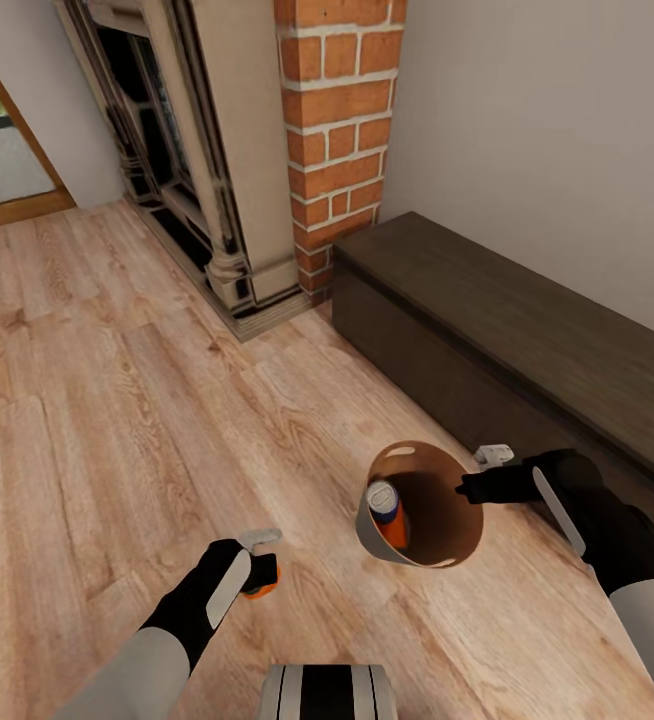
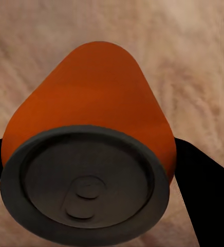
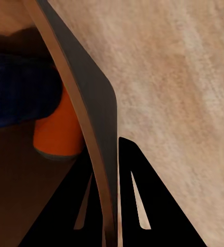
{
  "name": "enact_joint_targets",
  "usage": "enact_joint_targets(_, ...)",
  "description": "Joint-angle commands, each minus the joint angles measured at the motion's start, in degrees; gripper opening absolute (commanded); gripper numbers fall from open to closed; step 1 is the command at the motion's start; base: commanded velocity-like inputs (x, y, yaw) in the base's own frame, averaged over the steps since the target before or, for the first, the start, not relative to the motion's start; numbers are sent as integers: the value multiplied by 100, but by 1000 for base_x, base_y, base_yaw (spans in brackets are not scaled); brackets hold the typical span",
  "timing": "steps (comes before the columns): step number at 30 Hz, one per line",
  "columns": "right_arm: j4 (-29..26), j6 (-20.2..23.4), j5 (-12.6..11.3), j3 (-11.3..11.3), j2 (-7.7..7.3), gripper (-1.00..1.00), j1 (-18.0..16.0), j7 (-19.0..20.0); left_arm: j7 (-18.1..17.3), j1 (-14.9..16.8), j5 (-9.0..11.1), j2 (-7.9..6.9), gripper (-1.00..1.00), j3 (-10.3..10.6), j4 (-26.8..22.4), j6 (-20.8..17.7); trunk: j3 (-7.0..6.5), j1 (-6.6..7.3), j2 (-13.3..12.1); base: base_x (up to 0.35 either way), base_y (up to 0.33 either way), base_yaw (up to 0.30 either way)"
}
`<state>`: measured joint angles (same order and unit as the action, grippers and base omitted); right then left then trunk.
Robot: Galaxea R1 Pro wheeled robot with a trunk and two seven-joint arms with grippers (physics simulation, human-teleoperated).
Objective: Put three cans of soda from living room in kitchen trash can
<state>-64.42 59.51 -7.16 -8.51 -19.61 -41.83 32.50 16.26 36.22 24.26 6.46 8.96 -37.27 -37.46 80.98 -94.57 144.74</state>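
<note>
An orange soda can point(image 1: 263, 578) is held clenched between the fingers of the left gripper point(image 1: 257, 565), above the wood floor point(image 1: 117, 400); in the left wrist view the can point(image 2: 91, 154) is seen end-on with a dark finger at each side. The trash can point(image 1: 382, 545) is carried tilted by the right gripper point(image 1: 467, 490), whose fingers point(image 3: 137, 206) are closed on the pail's rim wall point(image 3: 96, 128), one inside and one outside. Inside the pail an orange can point(image 1: 389, 515) with a silver top is seen, and a dark blue can point(image 3: 17, 98) is seen against an orange one point(image 3: 58, 134). A dark low bench point(image 1: 527, 330) and a brick fireplace point(image 1: 332, 130) are noted beyond.
</note>
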Motion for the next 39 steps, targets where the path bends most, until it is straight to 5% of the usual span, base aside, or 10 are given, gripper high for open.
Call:
enact_joint_targets(1, -1, 49, -186, 0, 1, -100, -1, 54, 1, 0, 0, 1, -100, 0, 1, 0, -23, 3, -1, 0, 0, 0)
enact_joint_targets(5, -1, 49, -185, -1, 7, -100, 4, 54, 2, -71, 8, 10, -100, 1, -246, 2, -112, 13, -7, 0, 0, 0)
enact_joint_targets(11, 2, 49, -166, -5, 17, -100, 19, 54, 55, -1066, 5, 3, -100, -127, -2445, -86, -245, 28, -15, 0, 0, 0)
enact_joint_targets(15, 0, 49, -156, 1, 15, -100, 25, 54, 85, -1432, 10, 32, -100, -215, -3082, -56, -333, 39, -20, 0, 0, 0)
enact_joint_targets(28, -11, 49, -131, 16, 26, -100, 104, 50, 95, -1576, 10, 50, -100, -248, -3303, -26, -621, 72, -38, 0, 0, 0)
enact_joint_targets(35, -10, 49, -128, 13, 62, -100, 166, 38, 85, -1631, 7, 27, -100, -745, -3229, 89, -776, 90, -47, 0, 0, 0)
enact_joint_targets(39, -10, 49, -126, 11, 69, -100, 173, 31, 88, -1638, 15, 23, -100, -825, -3212, 209, -865, 101, -52, 0, 0, 0)
